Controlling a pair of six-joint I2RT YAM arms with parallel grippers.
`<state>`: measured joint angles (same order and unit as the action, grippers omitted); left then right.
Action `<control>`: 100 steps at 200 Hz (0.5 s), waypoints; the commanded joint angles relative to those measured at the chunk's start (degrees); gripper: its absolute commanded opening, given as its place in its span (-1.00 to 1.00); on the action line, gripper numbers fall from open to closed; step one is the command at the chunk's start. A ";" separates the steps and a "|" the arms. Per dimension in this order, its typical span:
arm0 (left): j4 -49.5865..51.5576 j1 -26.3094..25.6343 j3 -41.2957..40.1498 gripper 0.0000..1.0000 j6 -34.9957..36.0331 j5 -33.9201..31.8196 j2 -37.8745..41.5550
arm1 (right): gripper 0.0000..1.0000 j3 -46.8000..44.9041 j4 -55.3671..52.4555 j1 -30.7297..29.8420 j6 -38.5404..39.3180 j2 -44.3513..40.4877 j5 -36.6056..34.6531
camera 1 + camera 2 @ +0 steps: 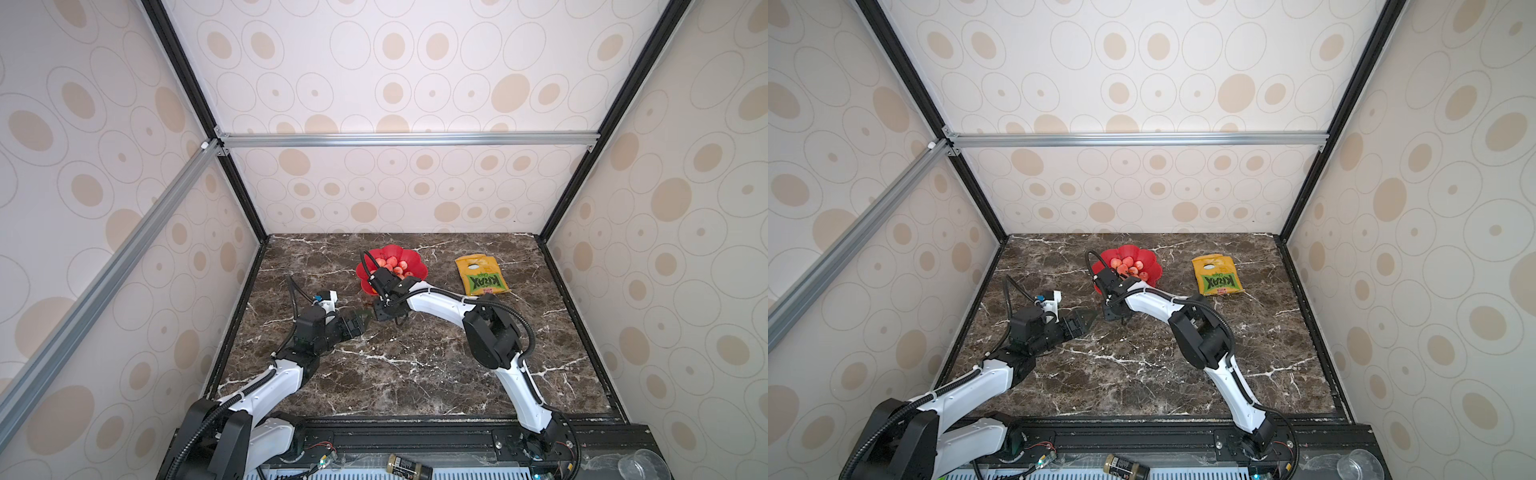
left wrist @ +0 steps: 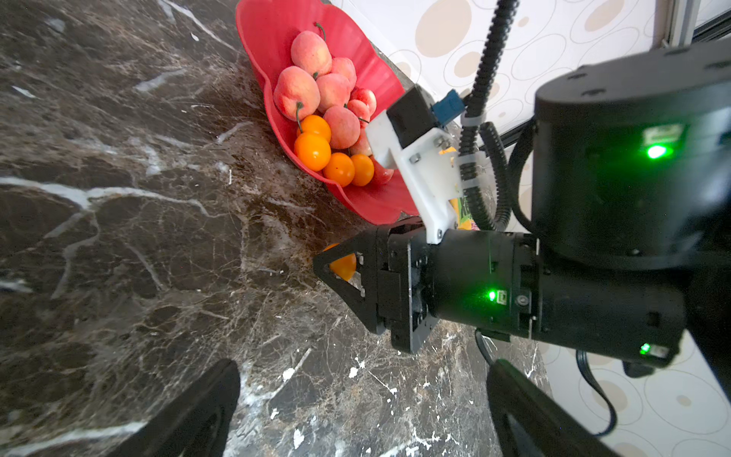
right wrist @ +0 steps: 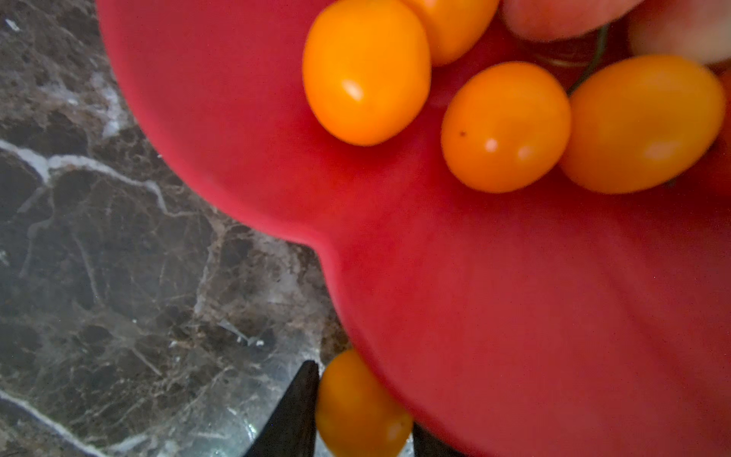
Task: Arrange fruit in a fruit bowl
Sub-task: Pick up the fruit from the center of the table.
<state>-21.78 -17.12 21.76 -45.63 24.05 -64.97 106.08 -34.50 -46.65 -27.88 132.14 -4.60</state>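
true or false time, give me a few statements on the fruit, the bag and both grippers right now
1. The red bowl holds both peaches and orange fruits. True.
2. The left gripper holds a peach. False: it is open and empty.
3. A loose orange fruit sits between the right gripper fingers, outside the bowl. True.
4. The snack bag lies in the bowl. False: it lies on the table, apart from the bowl.
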 commanded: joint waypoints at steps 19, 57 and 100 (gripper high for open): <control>-0.17 -0.28 0.83 0.96 -0.17 -0.41 0.70 | -0.28 -0.90 -0.70 -0.13 -0.42 -1.62 -0.33; 0.01 -0.36 1.60 0.96 0.03 -0.40 0.51 | -0.28 -7.09 1.64 -0.23 -1.10 -7.50 0.78; -0.50 -0.67 4.91 0.96 0.42 -0.22 -2.09 | -0.28 -15.21 3.66 0.03 -2.07 -16.15 0.55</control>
<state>-21.69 -17.21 22.68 -45.63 24.08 -65.60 93.32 -32.12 -46.65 -28.53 121.62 -3.64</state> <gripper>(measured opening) 0.982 0.365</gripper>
